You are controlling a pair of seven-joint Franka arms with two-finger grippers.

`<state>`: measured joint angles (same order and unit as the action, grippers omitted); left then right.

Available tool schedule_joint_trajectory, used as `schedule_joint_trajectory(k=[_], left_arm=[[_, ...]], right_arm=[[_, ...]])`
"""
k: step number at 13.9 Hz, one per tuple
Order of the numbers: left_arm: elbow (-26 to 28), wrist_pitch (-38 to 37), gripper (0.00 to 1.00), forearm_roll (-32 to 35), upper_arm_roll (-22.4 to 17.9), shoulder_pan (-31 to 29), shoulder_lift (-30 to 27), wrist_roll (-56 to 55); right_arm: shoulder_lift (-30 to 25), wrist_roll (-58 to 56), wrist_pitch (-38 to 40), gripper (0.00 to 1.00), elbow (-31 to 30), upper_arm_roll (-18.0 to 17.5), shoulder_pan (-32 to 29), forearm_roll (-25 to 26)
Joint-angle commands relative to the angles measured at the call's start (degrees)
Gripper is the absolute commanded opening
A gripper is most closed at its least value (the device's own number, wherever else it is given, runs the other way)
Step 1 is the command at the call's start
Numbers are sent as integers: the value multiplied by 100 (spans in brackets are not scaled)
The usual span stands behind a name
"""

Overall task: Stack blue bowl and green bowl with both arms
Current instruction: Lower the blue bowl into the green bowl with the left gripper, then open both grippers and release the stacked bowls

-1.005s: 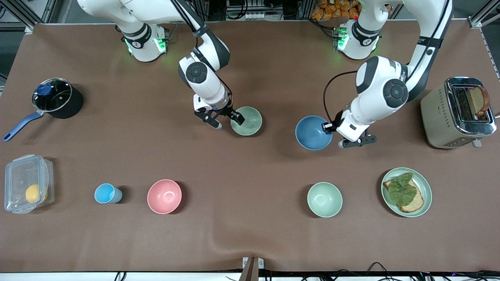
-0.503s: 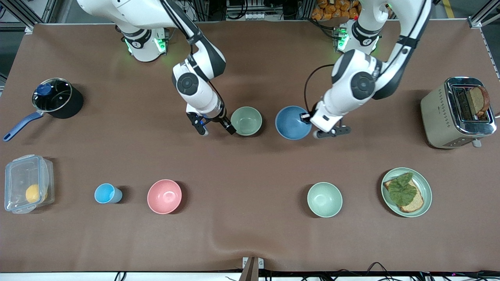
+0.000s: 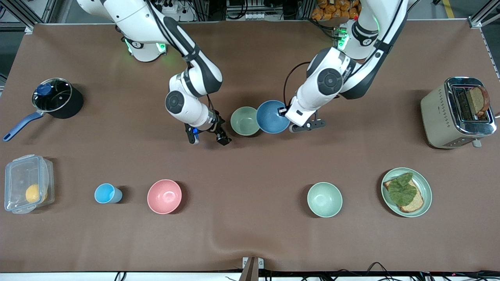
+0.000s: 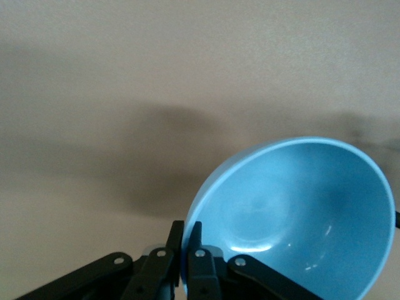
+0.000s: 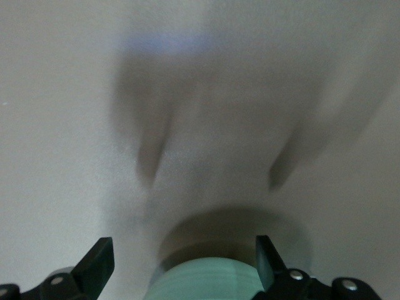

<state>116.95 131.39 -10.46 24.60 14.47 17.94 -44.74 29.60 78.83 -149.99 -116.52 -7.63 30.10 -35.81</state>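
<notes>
The pale sage green bowl (image 3: 243,121) stands upright on the table near the middle. My left gripper (image 3: 284,113) is shut on the rim of the blue bowl (image 3: 271,116) and holds it tilted, well above the table, its edge touching or overlapping the green bowl's edge on the side toward the left arm's end. In the left wrist view my left gripper (image 4: 185,240) pinches the blue bowl's (image 4: 300,212) rim. My right gripper (image 3: 208,139) is open and empty beside the green bowl, toward the right arm's end. In the right wrist view my right gripper (image 5: 182,259) stands open with the green bowl (image 5: 206,282) low between its jaws.
Nearer the camera stand a mintier green bowl (image 3: 324,199), a pink bowl (image 3: 164,196), a light-blue cup (image 3: 105,193), a green plate (image 3: 426,192) with bread and a clear box (image 3: 25,183). A pot (image 3: 54,97) and a toaster (image 3: 453,113) stand at the table's ends.
My left arm carried the blue bowl across to the green bowl. My right gripper left the green bowl's rim and drew away toward the camera.
</notes>
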Motion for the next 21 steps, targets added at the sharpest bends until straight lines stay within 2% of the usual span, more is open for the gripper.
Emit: schedule_joint_trajectory(k=[1, 3, 4, 6, 14, 21], left_arm=[[-680, -8, 0, 298, -17, 292, 577, -631], [-988, -8, 0, 553, -17, 477, 920, -1078], [-1077, -8, 0, 632, -17, 530, 1069, -1272], [-1148, -8, 0, 826, -17, 670, 1237, -1467], [-1341, -8, 0, 835, -34, 996, 1405, -1705], [-1578, 1, 0, 905, -52, 1075, 1739, -1705]], right_arm=[[221, -603, -4, 100, 182, -99, -21, -785], [247, -1009, 40, 100, 174, -99, -39, -1251], [248, -1106, 40, 100, 156, -99, -39, -1314], [265, -1125, 40, 100, 147, -99, -48, -1324], [292, -1125, 84, 100, 147, -90, -48, -1324], [283, -1133, 93, 100, 147, -90, -48, -1324]])
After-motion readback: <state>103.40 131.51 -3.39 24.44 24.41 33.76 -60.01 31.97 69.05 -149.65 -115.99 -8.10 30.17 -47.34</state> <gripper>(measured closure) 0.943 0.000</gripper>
